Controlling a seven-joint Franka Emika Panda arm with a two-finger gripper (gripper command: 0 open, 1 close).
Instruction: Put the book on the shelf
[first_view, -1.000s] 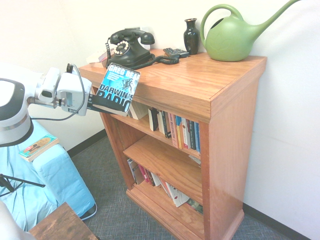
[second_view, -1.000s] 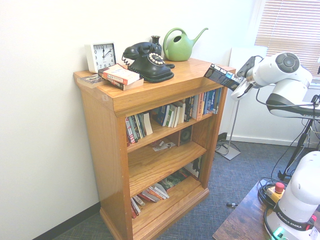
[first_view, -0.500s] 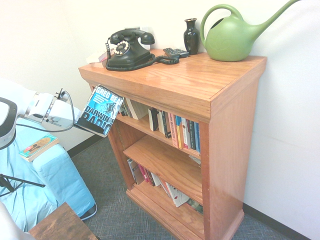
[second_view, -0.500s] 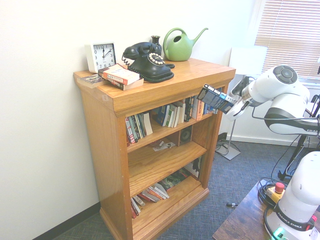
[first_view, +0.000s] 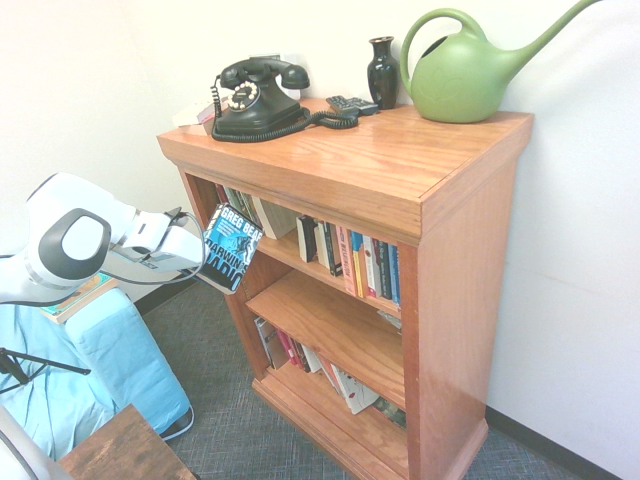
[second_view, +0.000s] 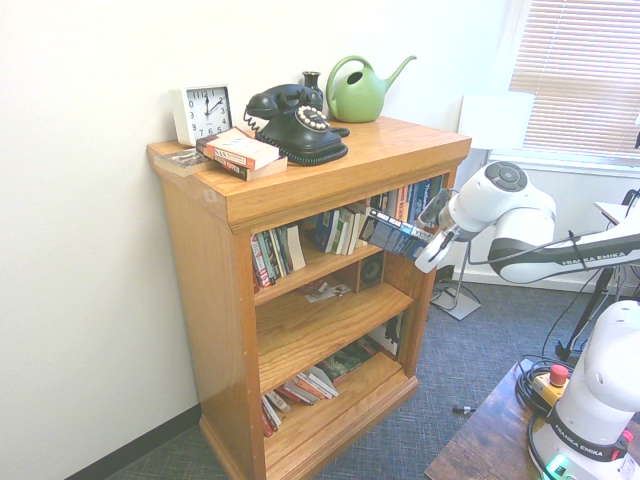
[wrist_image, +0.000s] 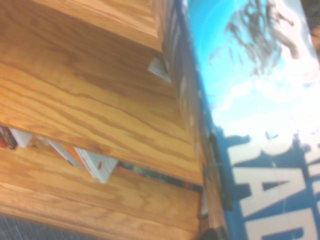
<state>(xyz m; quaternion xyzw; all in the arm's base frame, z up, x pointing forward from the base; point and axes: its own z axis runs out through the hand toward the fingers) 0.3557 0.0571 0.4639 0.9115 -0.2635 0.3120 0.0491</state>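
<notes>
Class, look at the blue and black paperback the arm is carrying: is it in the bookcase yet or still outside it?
Still outside. The book hangs tilted in the gripper, in front of the shelf near its upper opening, resting on no board.

On the shelf's (second_view: 400, 150) top board: one black telephone (second_view: 295, 122), one green watering can (second_view: 362, 88), one dark vase (first_view: 383, 71), one white clock (second_view: 203, 112) and one orange-covered book (second_view: 238, 152). One blue book (first_view: 232, 247) sits in the one gripper (first_view: 203, 262). Two inner boards carry books, too crowded to count.
</notes>
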